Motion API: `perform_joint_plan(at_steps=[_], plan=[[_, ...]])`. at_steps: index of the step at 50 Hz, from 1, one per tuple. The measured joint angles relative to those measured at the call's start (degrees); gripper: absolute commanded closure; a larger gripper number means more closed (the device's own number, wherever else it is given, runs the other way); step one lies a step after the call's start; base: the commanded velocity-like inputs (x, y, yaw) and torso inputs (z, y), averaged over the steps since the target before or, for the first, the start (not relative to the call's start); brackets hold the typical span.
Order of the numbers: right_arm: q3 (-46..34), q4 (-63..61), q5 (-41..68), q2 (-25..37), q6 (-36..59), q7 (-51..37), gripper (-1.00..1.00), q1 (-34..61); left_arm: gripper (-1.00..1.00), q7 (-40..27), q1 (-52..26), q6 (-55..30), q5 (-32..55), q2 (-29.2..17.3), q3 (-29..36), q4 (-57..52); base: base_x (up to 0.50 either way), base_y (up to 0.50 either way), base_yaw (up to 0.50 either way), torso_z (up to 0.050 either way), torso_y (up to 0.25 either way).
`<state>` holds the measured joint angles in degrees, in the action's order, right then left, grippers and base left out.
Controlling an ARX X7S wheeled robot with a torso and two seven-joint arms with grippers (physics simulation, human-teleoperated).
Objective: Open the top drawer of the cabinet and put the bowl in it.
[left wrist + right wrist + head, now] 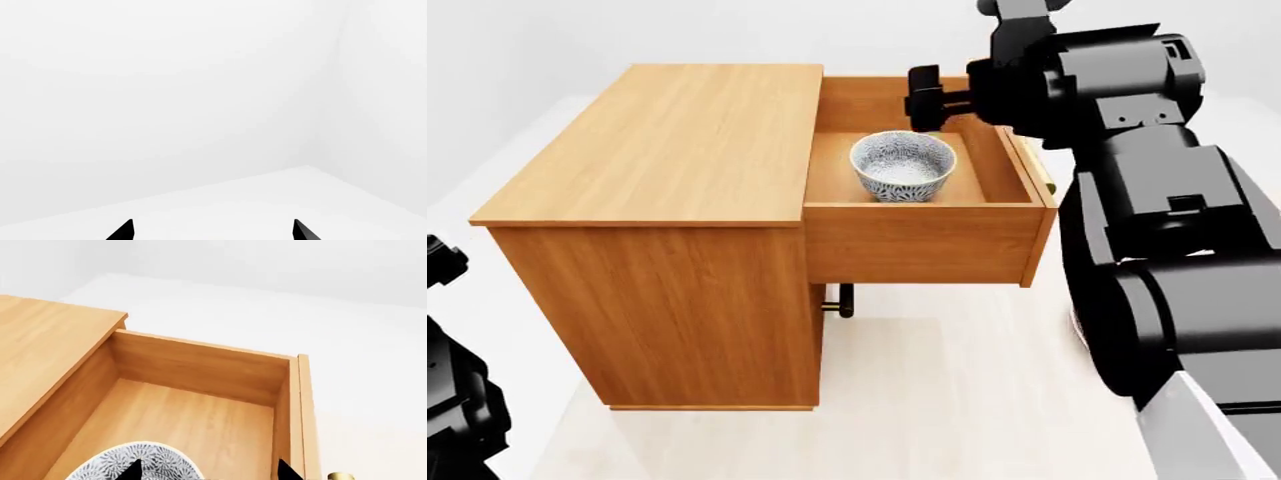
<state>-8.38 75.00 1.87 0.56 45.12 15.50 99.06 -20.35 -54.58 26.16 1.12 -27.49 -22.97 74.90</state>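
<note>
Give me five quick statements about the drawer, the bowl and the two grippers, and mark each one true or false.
1. The top drawer is pulled out of the cabinet. True.
2. The bowl stands on top of the cabinet. False: it sits upright on the drawer's wooden floor.
3. The right gripper is clamped on the bowl. False: it is above the back of the drawer, and its fingertips stand apart with nothing between them.
4. The left gripper faces only bare white surroundings in its wrist view, its fingertips apart. True.
5. The bowl holds food. False: only its whitish inside shows.
</note>
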Motion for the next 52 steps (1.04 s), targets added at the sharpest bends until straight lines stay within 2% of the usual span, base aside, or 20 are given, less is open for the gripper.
perform_joint_plan(at_steps=[17, 21, 30, 37, 44, 52], plan=[[-2.8, -2.7, -1.4, 0.6, -12.9, -10.3, -1.00, 3.9, -1.00, 0.3, -0.3, 0.1, -0.4, 0.3, -0.2, 0.0, 0.00, 0.00, 0.00, 0.000, 0.000], [-2.1, -15.2, -0.5, 1.9, -7.5, -12.3, -1.00, -0.5, -1.00, 0.2, -0.5, 0.0, -0.5, 0.3, -0.2, 0.0, 0.00, 0.00, 0.00, 0.000, 0.000], [1.0, -55.1, 1.9, 4.9, 7.1, -15.8, -1.00, -14.4, -1.00, 0.0, -0.8, -0.5, -0.8, 0.5, -0.1, -0.4, 0.00, 0.00, 0.00, 0.000, 0.000], [2.4, -81.8, 2.8, 6.6, 13.4, -18.1, -1.00, -27.5, -1.00, -0.2, -0.1, -2.2, -0.5, 0.8, -0.3, -2.7, 0.00, 0.00, 0.00, 0.000, 0.000], [3.1, -100.1, 2.8, 7.2, 12.8, -20.6, -1.00, -41.5, -1.00, -0.4, 1.5, -4.9, 0.0, 1.2, -0.8, -6.8, 0.00, 0.00, 0.00, 0.000, 0.000], [2.6, -110.1, 1.3, 7.6, 4.4, -23.7, -1.00, -55.4, -1.00, -0.7, 2.1, -6.2, 0.2, 1.4, -1.0, -8.4, 0.00, 0.00, 0.00, 0.000, 0.000]])
